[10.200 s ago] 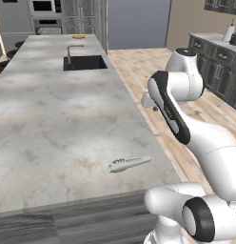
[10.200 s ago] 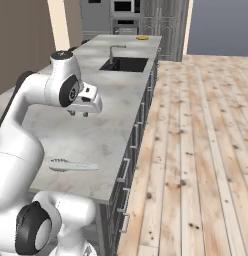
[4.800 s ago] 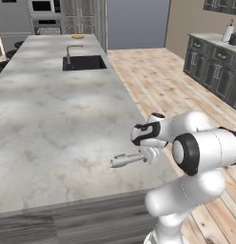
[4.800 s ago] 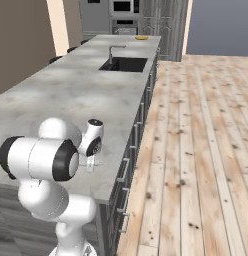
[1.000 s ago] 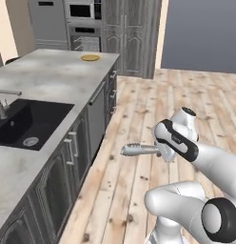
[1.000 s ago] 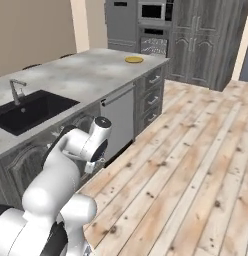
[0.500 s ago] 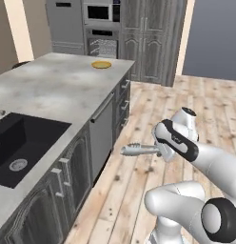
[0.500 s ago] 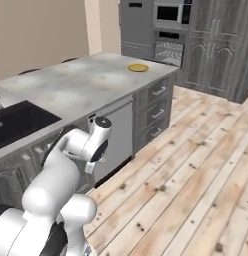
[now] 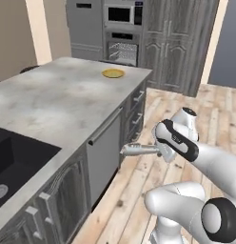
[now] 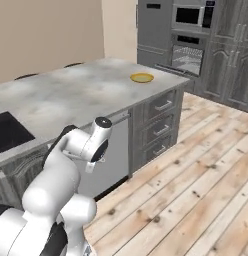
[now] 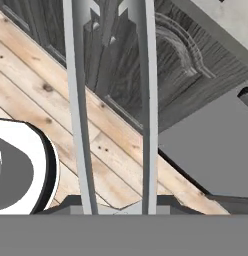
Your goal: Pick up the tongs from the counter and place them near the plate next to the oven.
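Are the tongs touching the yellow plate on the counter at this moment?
Apart. In the left base view the tongs hang in the gripper over the wooden floor beside the counter, while the plate lies far off near the counter's end.

**Camera placement**

Left base view: behind the arm, off its left side, facing forward and down along the counter (image 9: 53,102) toward the oven (image 9: 122,47). Right base view: behind, off the right side, same heading; it shares the counter (image 10: 71,95), yellow plate (image 10: 141,77) and oven (image 10: 187,55). Hand view: very close, looking along the tongs (image 11: 113,100) at grey cabinet fronts and the plank floor (image 11: 56,115).
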Controlling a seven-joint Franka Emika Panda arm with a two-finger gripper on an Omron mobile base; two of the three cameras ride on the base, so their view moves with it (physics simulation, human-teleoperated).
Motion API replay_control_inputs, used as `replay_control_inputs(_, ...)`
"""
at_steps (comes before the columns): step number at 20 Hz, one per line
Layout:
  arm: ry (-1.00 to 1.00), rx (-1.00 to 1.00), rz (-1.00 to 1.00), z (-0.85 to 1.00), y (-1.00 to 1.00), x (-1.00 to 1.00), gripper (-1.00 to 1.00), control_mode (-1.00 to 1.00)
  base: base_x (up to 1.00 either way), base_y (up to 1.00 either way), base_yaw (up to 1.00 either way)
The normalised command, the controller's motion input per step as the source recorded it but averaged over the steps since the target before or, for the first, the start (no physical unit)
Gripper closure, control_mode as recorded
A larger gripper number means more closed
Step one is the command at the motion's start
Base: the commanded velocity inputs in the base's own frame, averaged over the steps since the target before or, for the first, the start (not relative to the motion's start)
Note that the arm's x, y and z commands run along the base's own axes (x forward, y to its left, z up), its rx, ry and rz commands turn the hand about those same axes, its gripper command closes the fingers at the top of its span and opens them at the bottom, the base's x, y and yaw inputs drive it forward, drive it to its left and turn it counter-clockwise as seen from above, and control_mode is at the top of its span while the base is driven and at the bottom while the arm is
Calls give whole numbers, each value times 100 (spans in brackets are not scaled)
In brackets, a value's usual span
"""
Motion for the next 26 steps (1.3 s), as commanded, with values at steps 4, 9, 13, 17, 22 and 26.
replay_control_inputs(4,0,0,0,0,0,0,100,100,100,-23,26)
replay_control_inputs(9,0,0,0,0,0,0,100,100,100,-20,26)
replay_control_inputs(13,0,0,0,0,0,0,100,100,100,-22,29)
replay_control_inputs(17,0,0,0,0,0,0,100,100,100,-20,30)
replay_control_inputs(22,0,0,0,0,0,0,100,100,100,-26,36)
replay_control_inputs(26,0,0,0,0,0,0,100,100,91,-36,44)
